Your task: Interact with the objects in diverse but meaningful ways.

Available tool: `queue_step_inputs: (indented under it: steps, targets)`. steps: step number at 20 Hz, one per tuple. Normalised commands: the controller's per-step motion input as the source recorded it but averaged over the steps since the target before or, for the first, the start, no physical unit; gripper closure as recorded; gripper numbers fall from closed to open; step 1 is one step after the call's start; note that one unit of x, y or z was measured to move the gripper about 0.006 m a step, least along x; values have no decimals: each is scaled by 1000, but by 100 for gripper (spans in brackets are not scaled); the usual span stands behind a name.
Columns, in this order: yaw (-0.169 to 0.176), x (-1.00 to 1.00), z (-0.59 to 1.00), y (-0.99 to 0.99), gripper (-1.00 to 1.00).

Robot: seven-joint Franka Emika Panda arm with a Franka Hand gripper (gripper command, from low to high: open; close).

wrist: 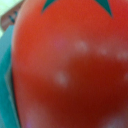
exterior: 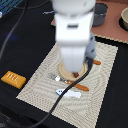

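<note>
A red tomato (wrist: 70, 70) with a green stem star fills the wrist view, very close to the camera. In the exterior view the arm hangs low over a round wooden plate (exterior: 64, 71) on the woven placemat (exterior: 45, 82). The arm body hides my gripper (exterior: 75, 74), but the wrist view shows a teal finger at its left edge. A yellow-orange ridged bread slab (exterior: 13, 78) lies off the mat at the exterior view's left. A small white-and-blue oblong piece (exterior: 67, 92) lies on the mat in front of the plate. A fork's orange-brown handle (exterior: 81, 87) lies beside it.
A grey pot (exterior: 100, 14) stands at the back. A pale bowl (exterior: 124, 19) sits at the back on the exterior view's right. The fork's metal end (exterior: 54, 76) lies on the mat by the plate. A black cable (exterior: 50, 107) trails across the front.
</note>
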Motion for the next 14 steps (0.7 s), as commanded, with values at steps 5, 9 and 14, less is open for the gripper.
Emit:
queue_step_inputs:
  steps: [5, 9, 14]
  targets:
    - [184, 322, -9, 570, 100]
    - [151, 261, -317, 303, 100]
    - [128, 431, -298, 651, 100]
